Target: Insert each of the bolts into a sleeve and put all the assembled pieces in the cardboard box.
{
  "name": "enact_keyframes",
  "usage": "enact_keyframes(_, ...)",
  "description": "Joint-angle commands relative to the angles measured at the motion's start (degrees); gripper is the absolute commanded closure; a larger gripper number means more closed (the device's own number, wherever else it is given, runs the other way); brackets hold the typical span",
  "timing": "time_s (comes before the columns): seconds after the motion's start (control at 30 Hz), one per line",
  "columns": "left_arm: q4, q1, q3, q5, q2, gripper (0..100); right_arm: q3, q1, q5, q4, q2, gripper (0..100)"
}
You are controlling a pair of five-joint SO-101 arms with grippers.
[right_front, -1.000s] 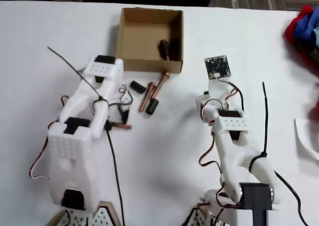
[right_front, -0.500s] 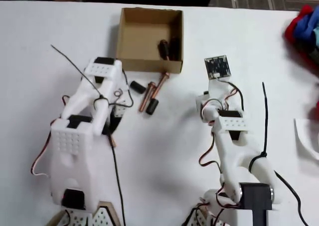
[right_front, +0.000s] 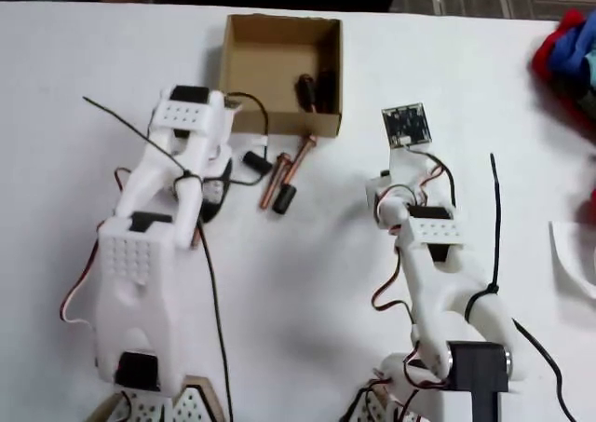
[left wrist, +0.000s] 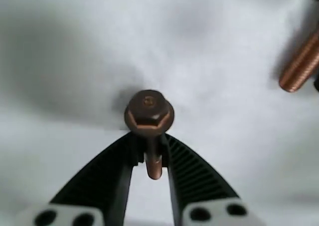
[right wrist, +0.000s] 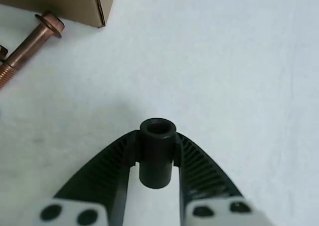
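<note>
White table (right_front: pixel 307 282) is carrying everything. The left arm (right_front: pixel 149 254) and right arm (right_front: pixel 438 264) are standing on it side by side.

Cardboard box (right_front: pixel 279 121) is sitting open-topped ahead of both sets of fingers, nearer the left ones. A sleeved bolt (right_front: pixel 310 91) is lying inside, against the wall nearest the arms.

Left gripper (left wrist: pixel 149 146): the fingers are closing on the shank of a copper bolt (left wrist: pixel 149 113). Its hex head is sticking out just past the fingertips, with the table beyond it.

Right gripper (right wrist: pixel 156 141): the fingers are clamping a black sleeve (right wrist: pixel 156 161) between the ribbed pads. Its open bore is poking out just past the fingertips.

Two loose bolts (right_front: pixel 296 156) are lying on the table just outside the box, ahead of the left fingers and well apart from the right ones. Two loose sleeves (right_front: pixel 257 162) are resting beside them, one on each side of the pair.
</note>
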Motion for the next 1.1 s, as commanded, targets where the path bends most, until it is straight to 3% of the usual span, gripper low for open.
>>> enact_keyframes(0.0, 0.3, -0.6, -2.1, -1.1, 2.0, 85, -0.8, -0.2, 0.4, -1.2, -2.4, 97.9)
enact_keyframes(0.37, 0.5, -0.2, -12.5, -1.0, 6.9, 81, -0.8, -0.2, 0.5, -1.2, -2.4, 97.9)
enact_keyframes(0.67, -2.4, -0.2, -13.3, -0.6, 7.0, 81, -0.8, -0.2, 0.5, -1.2, -2.4, 97.9)
enact_keyframes(0.87, -7.2, -0.2, -13.3, 7.8, 7.0, 81, -0.8, -0.2, 0.5, -1.2, -2.4, 97.9)
enact_keyframes(1.07, -10.5, -0.4, -13.3, 8.1, 7.0, 81, -0.8, -0.2, 0.5, -1.2, -2.4, 97.9)
